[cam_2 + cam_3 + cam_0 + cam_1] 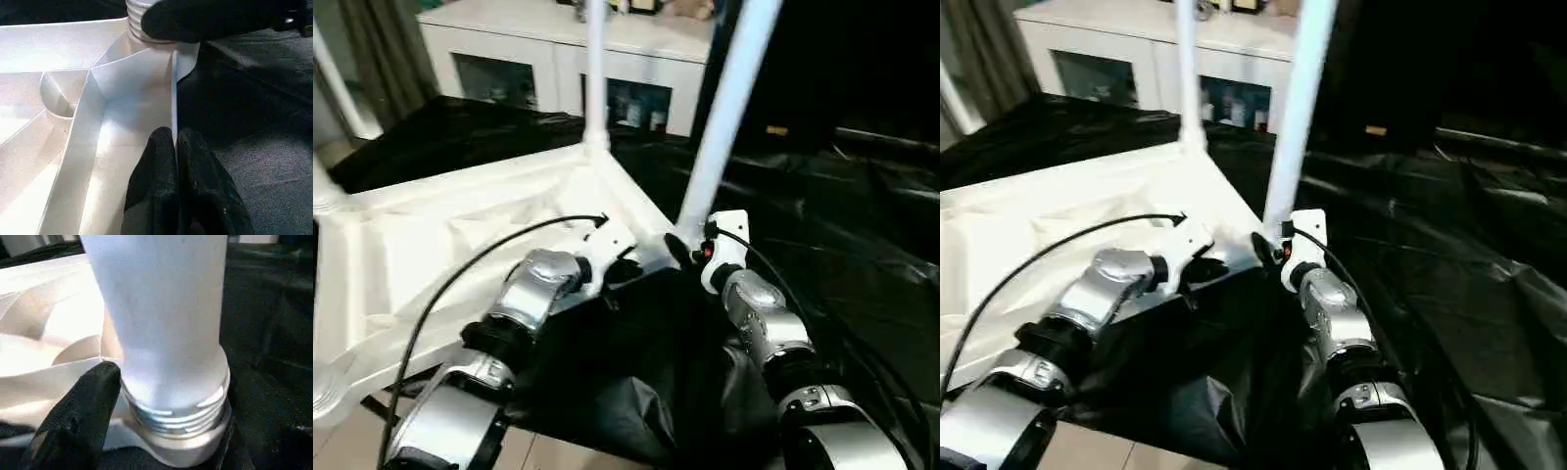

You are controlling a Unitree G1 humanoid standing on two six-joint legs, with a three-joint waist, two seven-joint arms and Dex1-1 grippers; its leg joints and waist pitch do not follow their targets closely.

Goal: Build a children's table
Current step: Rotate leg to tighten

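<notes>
The white tabletop (440,245) lies upside down on black cloth, ribbed underside up. One leg (595,69) stands in the far corner socket, and another leg (335,93) rises at the left. At the near right corner a thick leg (729,98) stands tilted in its socket (186,450), with its silver threads (181,413) showing above the collar. My right gripper (683,247) is partly open at that leg's base, one finger (83,416) against the threads. My left gripper (175,142) is shut on the tabletop's thin side rim (173,98), just short of that corner.
A white glass-doored cabinet (558,59) stands behind the work. Wrinkled black cloth (832,225) covers the surface to the right and front. Curtains (382,39) hang at the back left. Pale floor (352,441) shows at the near left. A leg's ringed base (325,387) sits at the near left.
</notes>
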